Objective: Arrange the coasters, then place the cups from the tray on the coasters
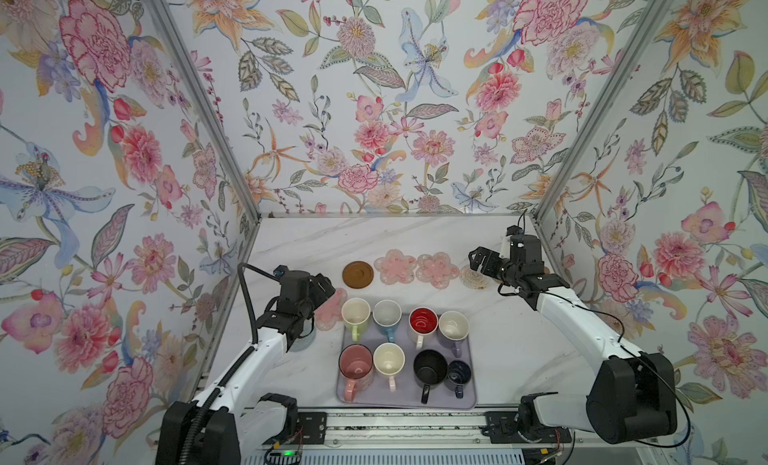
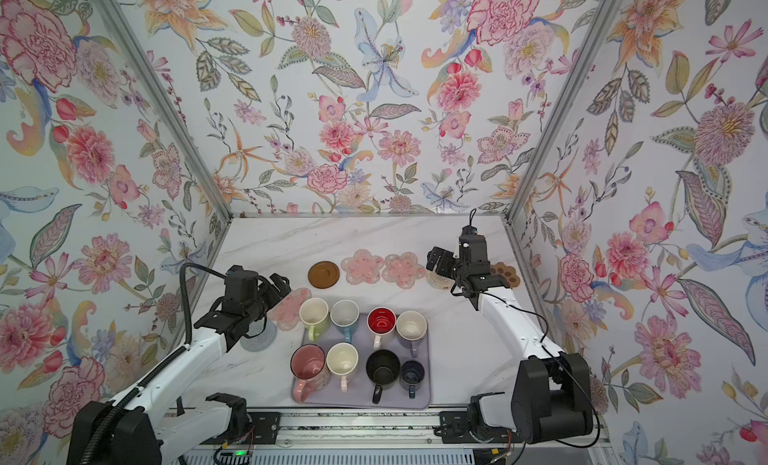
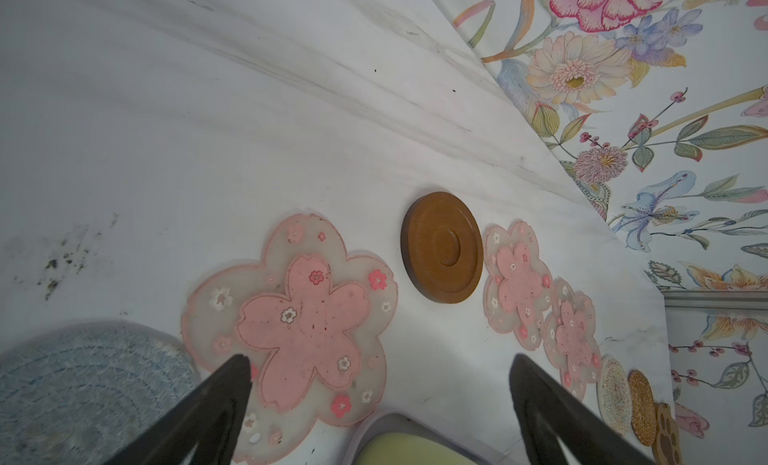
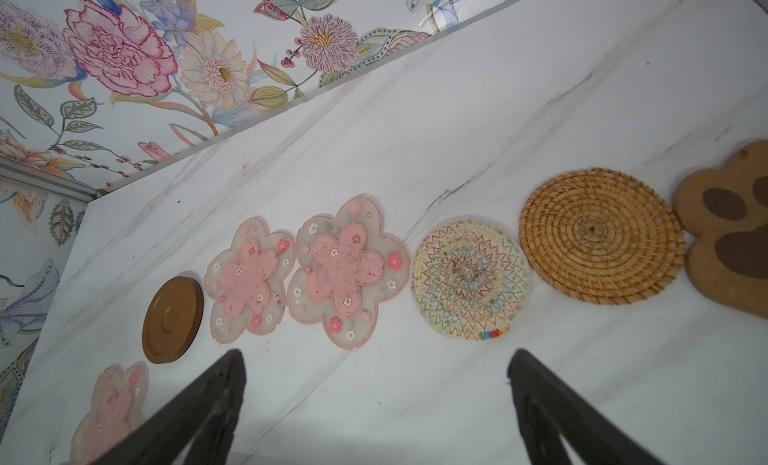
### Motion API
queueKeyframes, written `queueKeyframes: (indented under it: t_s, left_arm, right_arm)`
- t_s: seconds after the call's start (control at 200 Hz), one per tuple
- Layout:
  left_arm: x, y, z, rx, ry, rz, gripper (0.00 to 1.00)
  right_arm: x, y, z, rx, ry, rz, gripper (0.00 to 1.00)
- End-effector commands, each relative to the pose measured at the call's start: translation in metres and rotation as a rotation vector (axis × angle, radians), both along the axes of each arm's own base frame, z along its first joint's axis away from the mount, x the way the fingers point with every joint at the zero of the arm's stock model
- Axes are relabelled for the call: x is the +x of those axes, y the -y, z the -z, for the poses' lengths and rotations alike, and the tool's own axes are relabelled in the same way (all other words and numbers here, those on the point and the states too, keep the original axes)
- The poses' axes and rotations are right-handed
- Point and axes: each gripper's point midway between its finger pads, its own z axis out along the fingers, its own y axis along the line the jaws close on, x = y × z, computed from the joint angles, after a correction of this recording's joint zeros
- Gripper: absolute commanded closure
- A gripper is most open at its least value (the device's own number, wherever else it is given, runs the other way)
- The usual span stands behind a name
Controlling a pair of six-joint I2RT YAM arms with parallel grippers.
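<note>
Along the back of the marble table lie coasters in a row: a brown disc, two pink flowers, a pale woven round, a tan woven round and a brown paw. A third pink flower and a grey round lie left of the tray. All the cups stand on the tray, among them lime-green, red-inside and black. My left gripper hovers open over the third flower. My right gripper hangs open above the pale woven round.
Floral walls with metal corner posts close in the table on three sides. A metal rail carrying both arm bases runs along the front edge. Dark smudges mark the marble near the grey round coaster.
</note>
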Motion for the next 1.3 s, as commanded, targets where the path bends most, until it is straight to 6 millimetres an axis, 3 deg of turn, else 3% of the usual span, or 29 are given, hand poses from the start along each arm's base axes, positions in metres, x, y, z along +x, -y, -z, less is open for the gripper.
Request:
queueKeyframes:
  t_s: [0.0, 0.535, 1.291]
  left_arm:
    - [0.002, 0.006, 0.009, -0.075, -0.003, -0.021, 0.01]
    - [0.023, 0.022, 0.04, -0.267, -0.099, -0.121, 0.01]
    - [0.063, 0.02, 0.056, -0.208, -0.164, -0.139, 0.01]
  right_arm:
    - [-0.004, -0.005, -0.002, 0.017, 0.004, -0.009, 0.01]
    - [-0.004, -0.005, 0.001, 0.022, -0.006, -0.012, 0.01]
    - [-0.005, -0.004, 0.004, 0.016, -0.014, -0.009, 0.01]
